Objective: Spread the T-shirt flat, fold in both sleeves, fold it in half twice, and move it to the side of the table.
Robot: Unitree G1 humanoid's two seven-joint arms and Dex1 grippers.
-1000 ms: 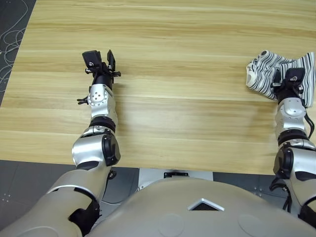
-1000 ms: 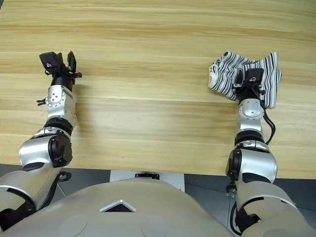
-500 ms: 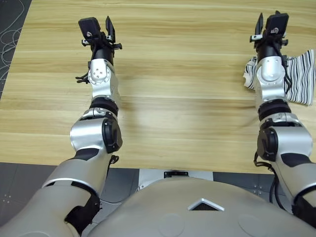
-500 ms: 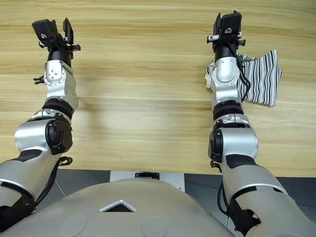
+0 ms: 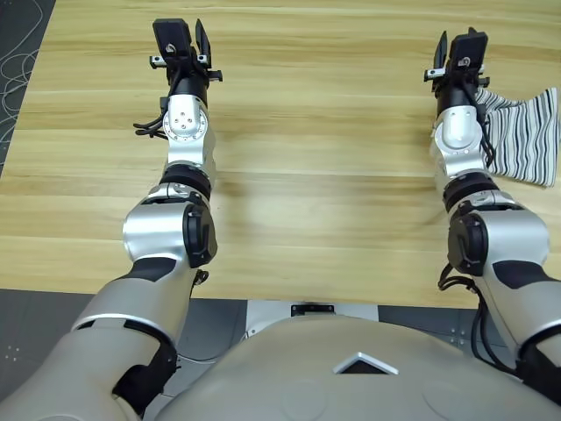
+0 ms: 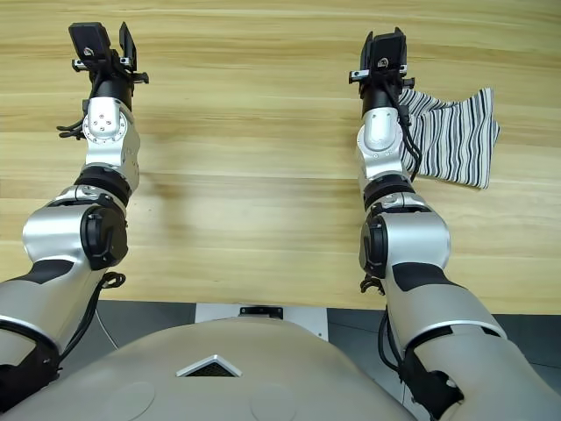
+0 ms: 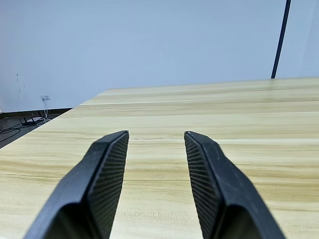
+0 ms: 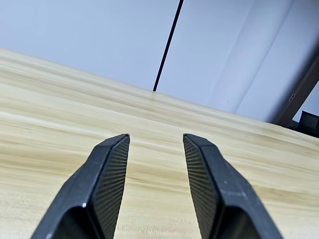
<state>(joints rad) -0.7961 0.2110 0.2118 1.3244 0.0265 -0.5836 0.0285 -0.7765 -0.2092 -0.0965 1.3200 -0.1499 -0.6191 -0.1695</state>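
Fingers stood apart and empty on left gripper (image 5: 186, 35) and right gripper (image 5: 458, 46); lowering the right arm could snag the folded T-shirt (image 5: 521, 140) beside it, undoing folds.

Light wooden table (image 5: 324, 132), its top made of long boards whose grain runs from the robot's left to its right in alternating pale and slightly darker bands. The near edge crosses the lower part of the head views, and the left edge slants along the upper left corner of the left eye view. A black-and-white striped T-shirt (image 6: 451, 136) lies directly on the tabletop toward the table's right side, folded into a compact, roughly four-sided bundle, lying flat, its far right corner rising to a point. The wrist views show the same boards running along the table's far edge.
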